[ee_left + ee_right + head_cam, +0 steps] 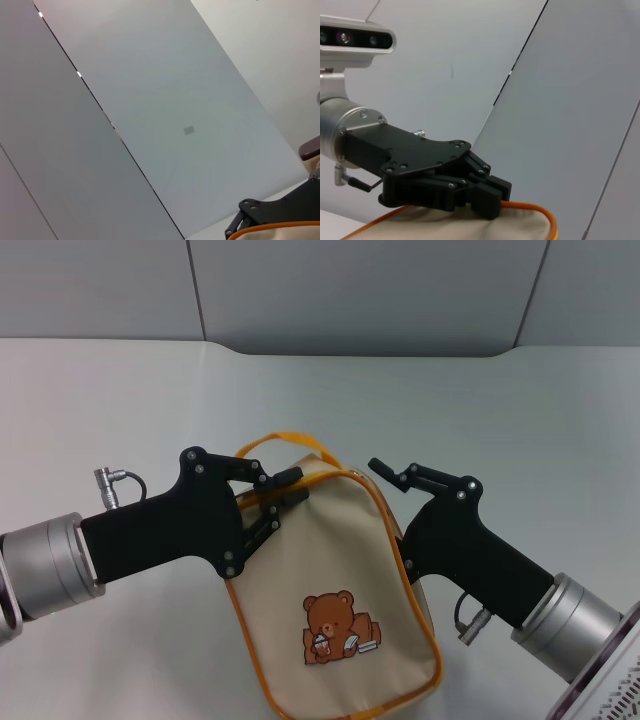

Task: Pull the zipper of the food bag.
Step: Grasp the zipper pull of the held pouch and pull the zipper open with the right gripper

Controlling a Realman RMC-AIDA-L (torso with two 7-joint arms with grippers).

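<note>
The food bag point(330, 570), beige with a brown bear print, lies on the white table. Its yellow-orange loop handle point(285, 438) arches at the far end. The zipper point(405, 565) runs as a yellow-orange band along the bag's right edge; I cannot make out its metal pull. My left gripper point(288, 487) is shut on the bag's far left corner. The right wrist view shows it point(490, 197) clamped on the beige fabric point(470, 225). My right gripper point(385, 472) sits at the bag's far right corner, beside the zipper band.
The white table point(520, 420) reaches back to a grey wall point(350, 290). A white machine part point(610, 680) stands at the near right. The left wrist view shows mostly wall panels, with the right gripper's black linkage point(255, 212) and the bag's orange edge point(280, 227).
</note>
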